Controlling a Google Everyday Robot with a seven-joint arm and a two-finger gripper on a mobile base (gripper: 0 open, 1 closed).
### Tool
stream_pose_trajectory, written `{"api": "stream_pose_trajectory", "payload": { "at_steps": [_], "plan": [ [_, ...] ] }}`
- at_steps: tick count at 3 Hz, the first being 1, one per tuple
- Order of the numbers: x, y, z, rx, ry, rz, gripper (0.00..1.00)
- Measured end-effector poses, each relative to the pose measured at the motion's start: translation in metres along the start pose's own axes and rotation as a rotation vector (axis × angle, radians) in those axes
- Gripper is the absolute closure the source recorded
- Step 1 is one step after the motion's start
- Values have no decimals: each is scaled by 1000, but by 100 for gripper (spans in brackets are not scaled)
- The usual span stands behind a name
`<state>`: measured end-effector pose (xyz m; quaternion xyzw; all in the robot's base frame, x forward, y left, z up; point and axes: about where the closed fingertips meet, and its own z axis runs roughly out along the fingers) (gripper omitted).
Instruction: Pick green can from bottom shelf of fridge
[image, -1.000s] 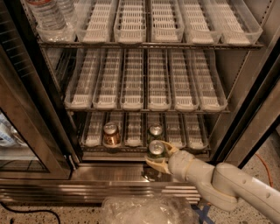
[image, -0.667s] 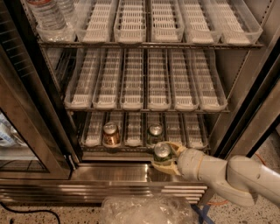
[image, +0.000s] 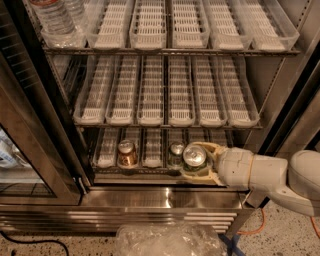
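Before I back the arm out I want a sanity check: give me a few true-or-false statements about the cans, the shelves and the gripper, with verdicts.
1. The gripper is closed around the green can near the front of the bottom shelf. True.
2. The brown can sits in the rightmost lane. False: it is in the second lane from the left.
3. The middle shelf holds several cans. False: its lanes show none.
4. Water bottles stand at the left end of the top shelf. True.
5. Another can sits just left of the held one. True.
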<state>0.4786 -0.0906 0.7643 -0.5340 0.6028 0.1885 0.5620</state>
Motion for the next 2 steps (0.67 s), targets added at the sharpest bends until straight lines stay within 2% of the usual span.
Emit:
{"api": "stream_pose_trajectory", "payload": {
  "at_steps": [1,2],
  "plan": [
    [-28,-5,-6,-45,-60,27,100],
    [-31,-2,-6,-58,-69,31,100]
  ]
}}
